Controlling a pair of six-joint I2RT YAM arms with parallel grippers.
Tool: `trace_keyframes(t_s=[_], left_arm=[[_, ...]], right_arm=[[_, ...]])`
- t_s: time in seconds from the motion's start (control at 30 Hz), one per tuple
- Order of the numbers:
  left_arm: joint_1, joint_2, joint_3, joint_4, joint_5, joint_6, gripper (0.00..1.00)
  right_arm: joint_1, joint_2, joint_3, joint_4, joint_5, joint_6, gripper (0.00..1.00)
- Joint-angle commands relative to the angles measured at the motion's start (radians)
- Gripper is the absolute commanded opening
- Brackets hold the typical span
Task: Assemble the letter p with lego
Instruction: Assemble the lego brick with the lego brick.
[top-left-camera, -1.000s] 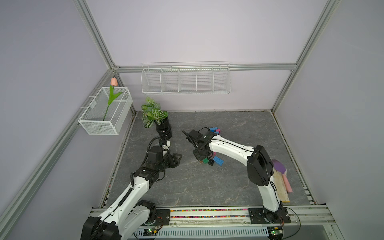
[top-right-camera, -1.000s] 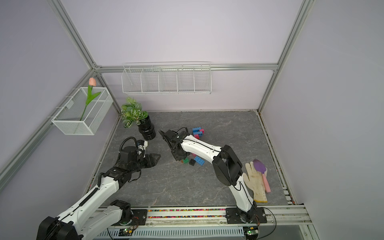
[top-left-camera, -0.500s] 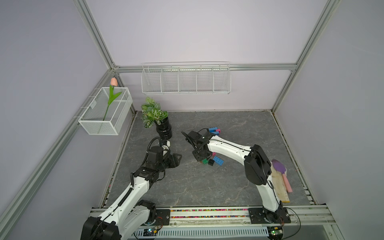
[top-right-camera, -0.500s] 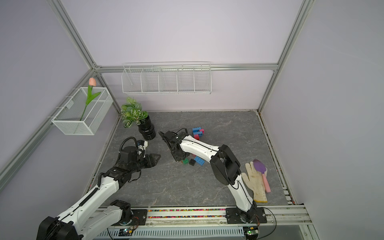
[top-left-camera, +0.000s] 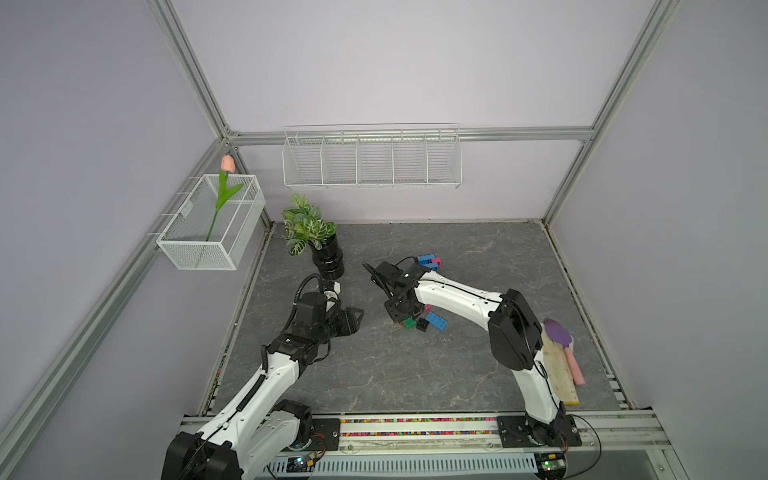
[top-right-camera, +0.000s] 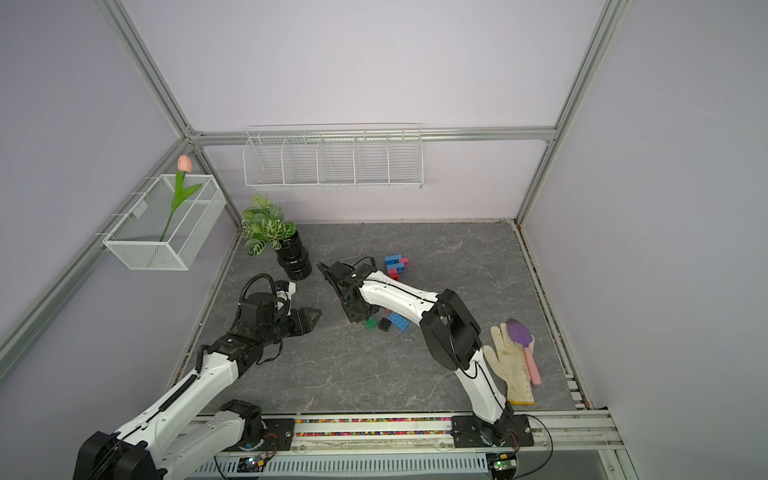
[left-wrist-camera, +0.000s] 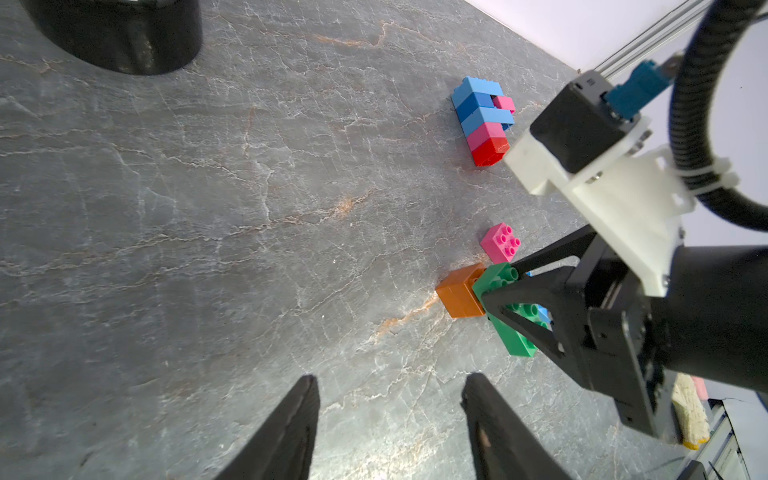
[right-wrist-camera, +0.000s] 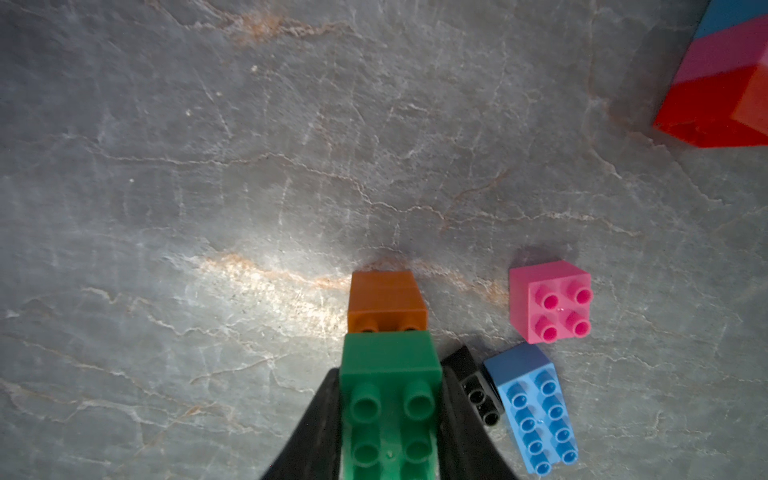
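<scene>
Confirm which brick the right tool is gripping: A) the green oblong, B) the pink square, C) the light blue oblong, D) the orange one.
A: the right wrist view shows the right tool closed against both sides of the green brick.

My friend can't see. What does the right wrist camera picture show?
The right pincer grips a green brick whose end meets an orange brick. Nearby on the grey table lie a pink brick, a black brick and a blue brick.
</scene>
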Motion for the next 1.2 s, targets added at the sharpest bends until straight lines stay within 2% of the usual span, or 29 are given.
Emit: trace_keyframes(t_s=[0.0, 0.73, 1.17], left_arm=[[0.005, 0.009, -0.01, 0.002, -0.007, 0.013, 0.59], [0.005, 0.005, -0.014, 0.003, 0.001, 0.013, 0.59], [0.005, 0.004, -0.019, 0.01, 0.014, 0.016, 0.59]], right_arm=[[0.008, 0.033, -0.013, -0.005, -0.02, 0.021, 0.2], [0.009, 0.029, -0.057, -0.034, -0.013, 0.01, 0.19], [-0.007, 0.081, 0.029, -0.079, -0.018, -0.025, 0.17]])
